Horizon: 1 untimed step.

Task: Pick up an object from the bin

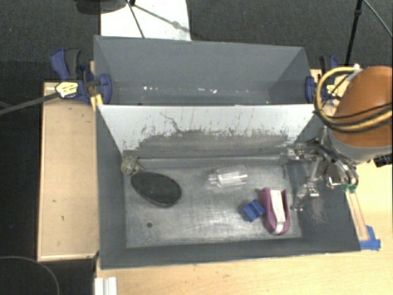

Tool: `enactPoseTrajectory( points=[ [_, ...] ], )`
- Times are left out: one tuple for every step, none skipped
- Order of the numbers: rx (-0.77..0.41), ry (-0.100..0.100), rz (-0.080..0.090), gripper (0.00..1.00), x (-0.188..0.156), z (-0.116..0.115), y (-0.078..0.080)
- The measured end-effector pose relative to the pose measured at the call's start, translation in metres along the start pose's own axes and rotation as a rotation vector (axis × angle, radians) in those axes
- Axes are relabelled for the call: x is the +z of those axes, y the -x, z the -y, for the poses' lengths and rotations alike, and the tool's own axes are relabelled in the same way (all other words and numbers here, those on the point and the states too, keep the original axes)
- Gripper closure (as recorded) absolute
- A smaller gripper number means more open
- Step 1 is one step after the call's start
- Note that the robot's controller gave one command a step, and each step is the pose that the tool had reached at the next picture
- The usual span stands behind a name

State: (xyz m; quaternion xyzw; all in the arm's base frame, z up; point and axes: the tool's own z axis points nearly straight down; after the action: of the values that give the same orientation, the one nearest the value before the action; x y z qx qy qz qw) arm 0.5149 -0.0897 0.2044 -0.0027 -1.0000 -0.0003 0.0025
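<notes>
We count five loose things in the grey metal bin [202, 66]: one dark oval pebble-like piece [156, 189] at the left, one small grey lump [128, 165] in the far left corner, one clear plastic bottle [227, 178] lying on its side near the middle, one small blue block [252, 211], and one purple and white object [275, 211] just beside that block. The end effector [304, 194] hangs just right of the purple and white object, near the bin's right wall; we cannot tell whether it is released or clenched
</notes>
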Motion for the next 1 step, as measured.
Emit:
enactPoseTrajectory(
  points=[
    [-0.124,-0.002,0.012,0.0,0.1143,0.001,0.0128]
  ],
)
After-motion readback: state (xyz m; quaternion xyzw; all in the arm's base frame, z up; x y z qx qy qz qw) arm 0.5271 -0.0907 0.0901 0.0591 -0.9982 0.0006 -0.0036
